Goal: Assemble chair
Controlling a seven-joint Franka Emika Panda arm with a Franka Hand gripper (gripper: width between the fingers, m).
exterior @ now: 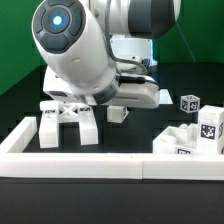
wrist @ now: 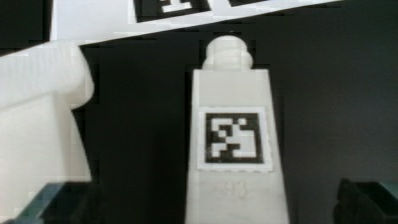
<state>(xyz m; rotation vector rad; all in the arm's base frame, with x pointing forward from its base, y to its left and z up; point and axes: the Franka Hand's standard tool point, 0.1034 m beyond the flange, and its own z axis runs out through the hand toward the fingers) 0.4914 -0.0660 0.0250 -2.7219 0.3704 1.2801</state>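
Chair build: the arm [exterior: 75, 45] stoops low over the black bench [exterior: 15, 110], its end effector [wrist: 210, 200] spread wide and holding nothing. A white leg [wrist: 228, 110] lies flat directly beneath it in the wrist view, between the two dark fingers [wrist: 50, 203], which stand clear of it on either side. The leg's long axis runs square to the line from one finger to the other, so the jaws would close across its narrow width. Its tag [wrist: 231, 138] faces up at the camera, and its rounded peg [wrist: 224, 50] points ahead, away from the end effector. Another white part [wrist: 39, 110] sits just beside the leg along one flank, with a dark gap between them. In the exterior view the arm hides the end effector and most of the leg; a frame [exterior: 68, 122] stands near the white wall [exterior: 100, 165]. A straight descent onto the leg looks the likely next move
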